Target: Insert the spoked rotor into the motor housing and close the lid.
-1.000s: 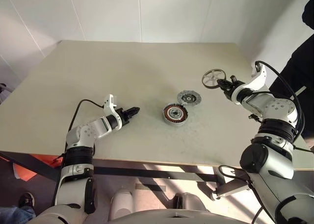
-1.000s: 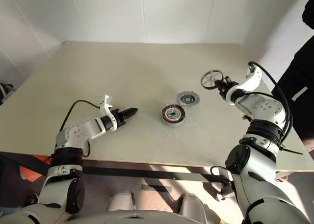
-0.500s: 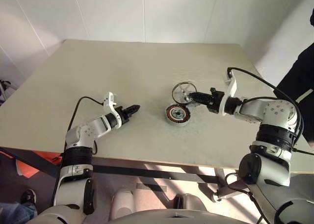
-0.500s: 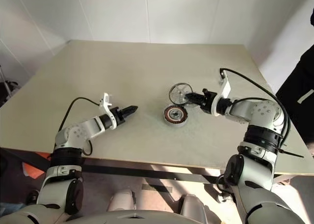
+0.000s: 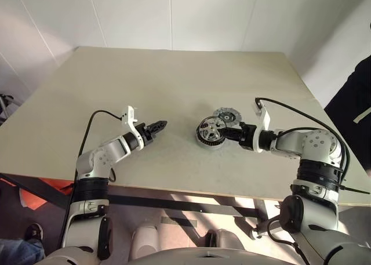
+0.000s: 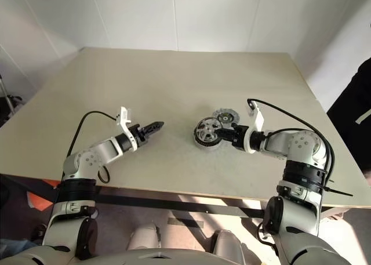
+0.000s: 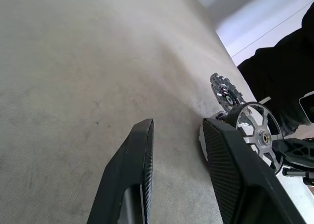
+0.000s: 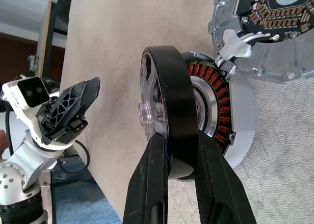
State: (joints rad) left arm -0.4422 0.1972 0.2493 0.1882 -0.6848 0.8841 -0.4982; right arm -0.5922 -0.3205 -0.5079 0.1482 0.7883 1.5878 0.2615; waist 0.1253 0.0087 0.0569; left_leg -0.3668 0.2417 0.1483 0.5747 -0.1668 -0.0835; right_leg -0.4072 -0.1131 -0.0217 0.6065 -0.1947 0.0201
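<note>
While right end effector (image 8: 174, 150) pinches spoked rotor (image 8: 164, 106), motor housing (image 8: 216, 111) unfilled, lid (image 5: 226, 115) beside

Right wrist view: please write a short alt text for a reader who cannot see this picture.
The right gripper pinches the rim of the black spoked rotor, held on edge just in front of the motor housing with its copper coils. The silver lid lies on the table touching the housing, and the left gripper waits farther off.
</note>
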